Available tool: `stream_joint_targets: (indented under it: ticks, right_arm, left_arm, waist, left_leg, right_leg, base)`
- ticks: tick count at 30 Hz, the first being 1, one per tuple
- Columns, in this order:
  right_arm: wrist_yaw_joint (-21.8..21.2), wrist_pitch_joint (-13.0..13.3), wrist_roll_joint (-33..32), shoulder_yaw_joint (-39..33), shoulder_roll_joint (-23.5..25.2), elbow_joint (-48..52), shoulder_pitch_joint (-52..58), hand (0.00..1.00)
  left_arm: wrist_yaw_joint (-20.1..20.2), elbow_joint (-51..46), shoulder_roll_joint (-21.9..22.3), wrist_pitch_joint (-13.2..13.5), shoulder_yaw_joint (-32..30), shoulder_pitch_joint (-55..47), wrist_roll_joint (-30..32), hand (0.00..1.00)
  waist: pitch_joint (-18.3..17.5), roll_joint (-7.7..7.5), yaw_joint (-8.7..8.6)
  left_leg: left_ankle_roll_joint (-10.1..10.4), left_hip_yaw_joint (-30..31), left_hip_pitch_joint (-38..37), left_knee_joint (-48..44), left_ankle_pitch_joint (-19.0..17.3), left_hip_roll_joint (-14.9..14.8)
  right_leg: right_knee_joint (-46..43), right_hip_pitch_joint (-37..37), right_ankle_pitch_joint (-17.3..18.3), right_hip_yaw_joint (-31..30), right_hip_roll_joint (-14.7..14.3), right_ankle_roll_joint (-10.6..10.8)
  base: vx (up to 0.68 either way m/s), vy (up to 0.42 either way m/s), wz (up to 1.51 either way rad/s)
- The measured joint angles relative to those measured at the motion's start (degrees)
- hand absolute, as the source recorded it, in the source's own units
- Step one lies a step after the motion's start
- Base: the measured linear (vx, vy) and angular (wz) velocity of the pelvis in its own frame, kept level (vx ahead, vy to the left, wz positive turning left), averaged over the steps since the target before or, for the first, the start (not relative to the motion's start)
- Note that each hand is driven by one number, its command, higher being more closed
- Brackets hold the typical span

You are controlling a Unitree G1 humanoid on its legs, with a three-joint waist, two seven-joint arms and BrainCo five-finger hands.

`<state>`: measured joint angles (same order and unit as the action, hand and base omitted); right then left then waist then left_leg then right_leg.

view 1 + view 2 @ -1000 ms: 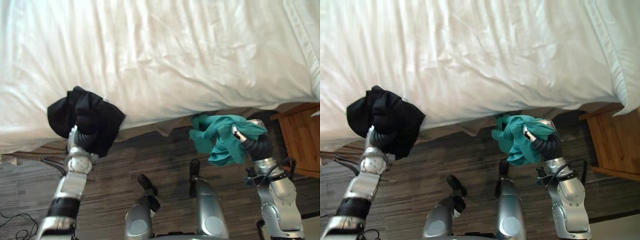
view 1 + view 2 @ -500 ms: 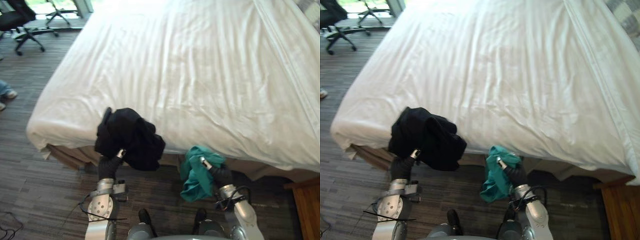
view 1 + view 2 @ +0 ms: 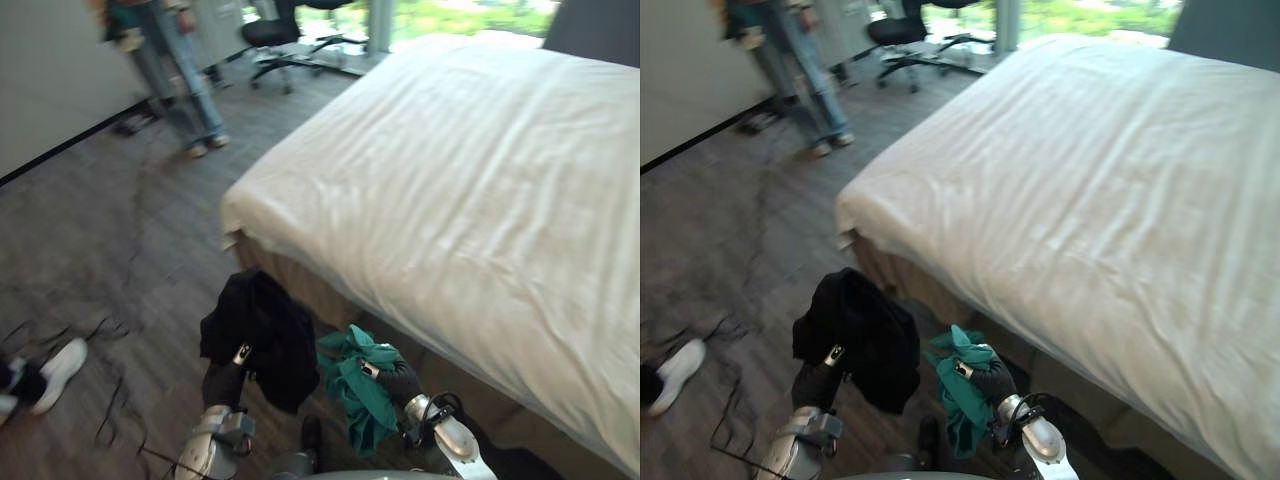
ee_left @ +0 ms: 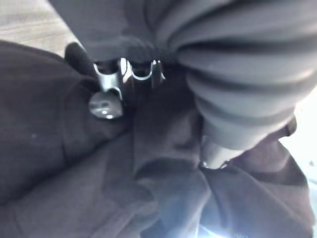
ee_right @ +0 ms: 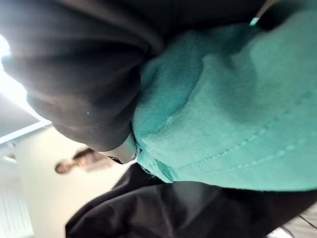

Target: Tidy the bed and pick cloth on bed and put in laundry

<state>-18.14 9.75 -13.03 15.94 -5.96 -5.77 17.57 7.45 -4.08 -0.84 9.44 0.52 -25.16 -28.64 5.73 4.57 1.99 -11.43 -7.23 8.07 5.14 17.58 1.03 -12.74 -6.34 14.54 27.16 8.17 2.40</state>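
We hold two cloths, both off the bed and above the floor. The black cloth (image 3: 258, 330) is bunched over our left hand (image 3: 224, 380). In the left wrist view its folds wrap the fingers (image 4: 105, 97), which are curled into the fabric and grip it, and the rest droops below the hand. The teal cloth (image 3: 355, 390) is gathered in our right hand (image 3: 398, 382). The fingers are closed round its upper bunch, and a tail of it hangs down between the two arms. In the right wrist view the teal fabric presses against the hand's dark cover, so little of the fingers shows there. The two cloths hang just beside each other, and their edges look to be touching.

The bed (image 3: 480, 180) lies to our right, its white cover lightly wrinkled. Its near side edge runs from a corner down past the right hand, which is close beside that edge.

To our left the dark floor (image 3: 120, 260) is open. A white shoe (image 3: 55, 370) lies at its lower left. A person (image 3: 175, 70) stands well apart, beyond the bed's corner, and an office chair (image 3: 275, 35) stands farther off.
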Motion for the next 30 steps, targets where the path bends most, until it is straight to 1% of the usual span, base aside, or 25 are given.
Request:
stream_joint_targets:
  ticks: [1, 2, 3, 4, 5, 6, 7, 8, 9, 10, 11, 12, 13, 14, 15, 16, 17, 18, 19, 20, 21, 22, 23, 28, 30]
  right_arm:
    - [0.9, 0.8, 0.9, -0.4, -0.1, -0.5, 0.2, 1.00]
    - [1.4, 2.1, 0.9, -1.7, 0.0, -0.3, 0.6, 1.00]
    - [1.7, 2.9, 0.9, -2.3, -0.1, -0.5, 0.8, 1.00]
    - [2.5, 3.2, 0.6, -3.8, -0.2, 0.0, 0.9, 1.00]
    - [3.4, 3.1, -0.5, -4.7, -0.2, 0.7, 1.6, 1.00]
    - [3.9, 2.8, -1.8, -5.7, -0.1, 0.5, 1.9, 1.00]
    - [4.2, 2.3, -2.4, -6.3, -0.2, 0.5, 2.2, 1.00]
    - [4.5, 1.0, -3.7, -7.1, -0.1, 0.5, 2.0, 1.00]
    - [4.5, 0.8, -5.2, -6.9, 0.6, 0.5, 2.1, 1.00]
    - [4.5, 0.8, -5.4, -6.9, 0.6, 0.6, 2.1, 1.00]
    - [4.5, 0.6, -6.9, -6.7, 1.5, 0.5, 2.1, 1.00]
    - [4.5, 0.6, -7.6, -6.7, 2.1, 0.5, 2.2, 1.00]
    - [4.5, 0.6, -8.0, -6.7, 2.3, 0.5, 2.4, 1.00]
    - [4.6, 0.6, -8.7, -6.8, 2.9, 0.5, 3.4, 1.00]
    - [4.7, 0.7, -9.4, -6.5, 3.4, 0.5, 4.3, 1.00]
    - [4.8, 0.7, -10.1, -6.5, 3.6, 0.4, 4.9, 1.00]
    - [5.4, 1.1, -11.3, -6.7, 3.7, 0.3, 6.7, 1.00]
    - [5.3, 1.6, -12.6, -7.2, 3.7, -0.1, 7.9, 1.00]
    - [5.0, 2.2, -13.6, -7.6, 3.6, -1.1, 8.2, 1.00]
    - [4.0, 2.7, -15.5, -9.2, 3.8, -3.9, 8.5, 1.00]
    - [3.7, 2.9, -16.4, -9.7, 3.8, -5.3, 8.6, 1.00]
    - [3.2, 3.3, -17.2, -9.9, 3.9, -6.2, 8.8, 1.00]
    - [1.6, 6.8, -17.1, -8.2, 5.5, -4.6, 13.2, 1.00]
    - [1.6, 6.8, -17.1, -8.3, 5.5, -5.4, 12.1, 1.00]
    - [2.0, 6.7, -16.6, -8.9, 5.5, -10.9, 8.9, 1.00]
  left_arm:
    - [-0.2, 0.4, 0.1, 1.2, -0.3, -0.6, 0.0, 1.00]
    - [-0.6, 1.3, -0.2, 1.3, -0.8, -0.6, 0.1, 1.00]
    - [-0.7, 1.7, -0.3, 1.8, -0.7, -0.5, 0.2, 1.00]
    - [-1.5, 2.0, -0.3, 2.1, -0.5, -2.1, 0.8, 1.00]
    - [-1.6, 2.0, -0.3, 2.1, -0.1, -2.8, 1.3, 1.00]
    - [-1.7, 2.8, -0.3, 1.8, 0.0, -3.1, 1.4, 1.00]
    - [-1.7, 3.4, -0.3, 1.4, 0.6, -2.9, 1.4, 1.00]
    - [-1.8, 4.5, -0.8, 0.5, 1.9, -2.9, 1.6, 1.00]
    - [-1.8, 7.0, -1.4, -0.3, 2.3, -2.8, 1.6, 1.00]
    - [-1.8, 7.3, -1.5, -0.3, 2.3, -2.8, 1.6, 1.00]
    - [-1.8, 10.7, -1.9, -0.9, 2.3, -2.4, 1.7, 1.00]
    - [-1.9, 12.6, -2.3, -1.8, 2.4, -2.2, 1.7, 1.00]
    - [-1.9, 13.4, -2.6, -2.0, 2.4, -2.1, 1.7, 1.00]
    - [-2.0, 15.3, -4.0, -2.2, 3.2, -1.8, 1.6, 1.00]
    - [-2.0, 17.4, -4.9, -2.3, 3.6, -0.8, 0.8, 1.00]
    - [-1.8, 18.9, -5.4, -2.3, 3.7, -0.2, 0.0, 1.00]
    - [-1.1, 21.5, -5.8, -2.3, 3.9, 1.2, -1.1, 1.00]
    - [-0.7, 23.0, -5.6, -2.5, 4.0, 1.8, -2.0, 1.00]
    - [-0.3, 23.7, -5.6, -2.5, 3.9, 2.2, -2.5, 1.00]
    - [0.2, 25.0, -5.5, -3.0, 3.9, 2.5, -3.7, 1.00]
    - [0.5, 25.4, -5.5, -3.3, 4.0, 2.2, -4.6, 1.00]
    - [1.0, 25.5, -5.0, -3.5, 4.0, 1.7, -4.9, 1.00]
    - [3.7, 28.4, -1.5, -1.7, 6.8, -1.3, -5.6, 1.00]
    - [3.7, 28.6, -1.5, -1.6, 7.1, -1.3, -5.6, 1.00]
    - [3.9, 30.9, -1.8, -1.3, 8.4, -0.7, -5.5, 1.00]
  waist:
    - [0.2, 1.01, 0.78]
    - [0.1, -1.64, 0.14]
    - [0.1, -1.97, 0.68]
    - [0.1, -1.39, 1.55]
    - [-0.1, -0.32, 1.31]
    - [0.0, -0.35, 0.24]
    - [0.0, -0.35, 0.32]
    - [0.1, -1.03, 0.44]
    - [0.2, -2.60, 0.56]
    - [0.3, -2.79, 0.58]
    - [0.7, -3.40, 0.47]
    - [1.2, -3.72, 0.38]
    - [1.6, -3.89, 0.26]
    - [2.3, -3.60, -0.52]
    - [2.4, -3.97, -1.65]
    - [2.4, -3.93, -2.20]
    - [2.4, -3.93, -3.40]
    - [2.5, -3.90, -4.12]
    - [2.5, -3.93, -4.34]
    - [2.6, -4.04, -4.25]
    - [2.5, -4.48, -4.19]
    - [2.3, -5.05, -4.15]
    - [-2.0, -5.41, -2.89]
    - [-2.0, -5.47, -2.89]
    - [-1.8, -5.69, -2.97]
  left_leg:
    - [1.9, -8.7, -1.0, 0.0, -12.6, 0.0]
    - [3.5, -15.0, -1.2, -2.0, -17.7, 0.4]
    - [3.1, -17.4, -0.8, -4.6, -17.6, 0.0]
    - [3.3, -22.1, -0.9, -10.7, -17.9, -2.5]
    - [4.5, -23.3, -2.3, -12.1, -17.0, -4.5]
    - [6.7, -23.0, -3.0, -10.8, -14.1, -3.9]
    - [6.0, -21.9, -3.3, -9.7, -13.4, -3.2]
    - [5.6, -19.4, -4.0, -7.2, -12.6, -1.6]
    - [5.6, -16.7, -4.3, -6.5, -12.5, -0.1]
    - [5.6, -16.4, -4.4, -6.5, -12.6, 0.1]
    - [5.2, -14.5, -5.2, -6.0, -12.8, 0.9]
    - [4.7, -12.7, -5.8, -6.0, -13.1, 1.1]
    - [4.4, -11.4, -6.3, -5.9, -13.4, 1.1]
    - [3.8, -8.1, -6.4, -5.7, -13.9, 0.9]
    - [3.8, -5.1, -6.4, -5.5, -14.0, 0.9]
    - [3.8, -3.4, -6.3, -5.4, -14.0, 0.9]
    - [3.9, -1.1, -6.4, -5.1, -13.9, 1.1]
    - [3.9, 0.1, -6.6, -5.0, -13.9, 1.6]
    - [4.0, 0.7, -6.9, -4.9, -13.9, 2.1]
    - [4.1, 2.0, -7.7, -4.6, -13.8, 3.4]
    - [4.3, 2.4, -8.6, -4.0, -13.7, 4.4]
    - [4.4, 2.4, -9.1, -3.4, -13.6, 5.3]
    - [7.5, -0.7, -13.9, 0.6, -16.0, 4.0]
    - [7.5, -0.7, -14.0, 0.6, -16.0, 4.0]
    - [7.5, -0.8, -15.1, 0.5, -16.0, 3.9]
  right_leg:
    - [0.6, -2.9, 1.4, 6.1, 0.3, 1.3]
    - [2.1, -4.2, 1.7, 10.3, 2.6, 1.0]
    - [1.7, -4.1, 1.8, 11.8, 3.9, 1.1]
    - [0.5, -4.4, 1.7, 14.8, 5.1, 1.5]
    - [-0.6, -5.0, 1.6, 16.7, 4.8, 2.4]
    - [-2.4, -5.9, 1.6, 18.4, 5.2, 2.7]
    - [-3.9, -6.0, 1.3, 18.5, 5.8, 3.0]
    - [-7.3, -5.8, 0.9, 18.3, 7.5, 3.0]
    - [-9.7, -6.3, 0.9, 18.5, 8.9, 3.1]
    - [-10.1, -6.3, 0.9, 18.5, 9.1, 3.1]
    - [-17.1, -4.9, -0.1, 18.4, 11.5, 1.7]
    - [-24.6, -2.8, -2.7, 17.8, 13.8, -2.4]
    - [-28.8, -1.4, -4.8, 17.0, 14.9, -5.9]
    - [-34.2, 2.4, -3.1, 11.9, 14.6, -6.4]
    - [-33.1, 4.9, -0.9, 6.4, 11.6, -2.9]
    - [-31.5, 6.1, 0.0, 3.4, 9.6, -1.5]
    - [-26.4, 8.1, 1.4, -2.9, 5.4, 0.9]
    - [-22.4, 9.2, 2.0, -7.2, 3.7, 1.9]
    - [-20.1, 9.7, 2.0, -8.9, 2.9, 1.9]
    - [-15.7, 9.7, 1.6, -12.0, 2.0, 1.8]
    - [-12.9, 9.5, 0.6, -12.8, 2.1, 0.8]
    - [-10.6, 9.3, -0.8, -13.0, 2.4, 0.9]
    - [5.0, 1.4, -8.5, -11.0, -0.5, 1.3]
    - [5.2, 1.3, -8.5, -11.0, -0.6, 1.4]
    - [6.6, -0.1, -8.7, -11.1, -1.0, 1.5]
  base:
    - [-0.07, 0.133, 2.25]
    - [-0.04, 0.137, 2.10]
    - [0.01, 0.101, 1.79]
    - [0.08, 0.058, 1.19]
    - [0.10, 0.013, 1.57]
    - [0.10, -0.014, 1.36]
    - [0.09, 0.036, 1.45]
    - [0.09, 0.078, 1.25]
    - [0.07, 0.070, 1.00]
    - [0.08, 0.051, 0.83]
    - [0.08, 0.062, 0.60]
    - [0.11, 0.087, 0.71]
    - [0.14, 0.127, 0.88]
    - [0.15, 0.099, 1.15]
    - [0.14, 0.078, 1.31]
    - [0.12, 0.020, 1.51]
    - [0.13, -0.008, 1.46]
    - [0.14, -0.017, 1.38]
    - [0.12, -0.034, 1.07]
    - [0.11, -0.044, 0.84]
    - [0.10, -0.060, 0.75]
    - [0.07, -0.046, 0.36]
    - [0.02, -0.022, 0.13]
    - [0.00, 0.000, 0.00]
    - [-0.01, -0.010, -0.02]
